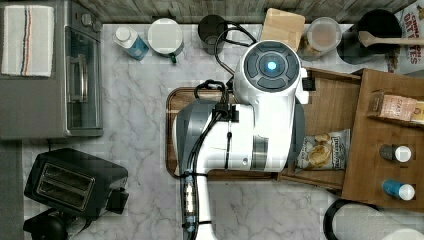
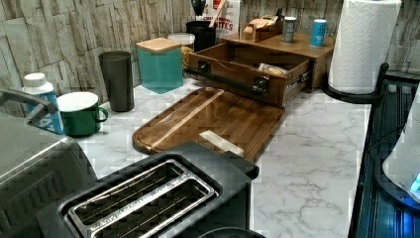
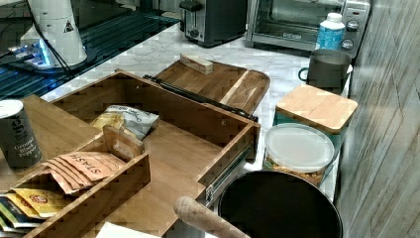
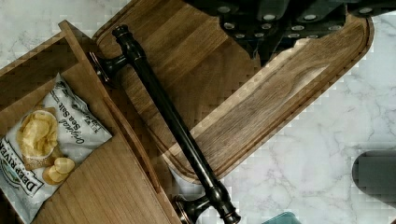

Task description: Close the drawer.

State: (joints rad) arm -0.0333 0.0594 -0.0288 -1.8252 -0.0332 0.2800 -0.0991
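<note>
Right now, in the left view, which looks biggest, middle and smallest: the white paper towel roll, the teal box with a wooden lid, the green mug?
1. White paper towel roll
2. Teal box with wooden lid
3. Green mug

The mug stands nearer the camera, so the last two are unsure.

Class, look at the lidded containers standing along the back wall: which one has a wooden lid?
The teal square canister: a pale wooden lid covers it. The round clear jar beside it has a translucent plastic lid, and the small blue bottle a white cap.

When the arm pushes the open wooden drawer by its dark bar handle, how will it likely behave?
The open medium-brown wooden drawer probably glides straight, since a metal side rail shows. It likely feels light, holding only a chip bag. The round dark bar handle may slip.
</note>
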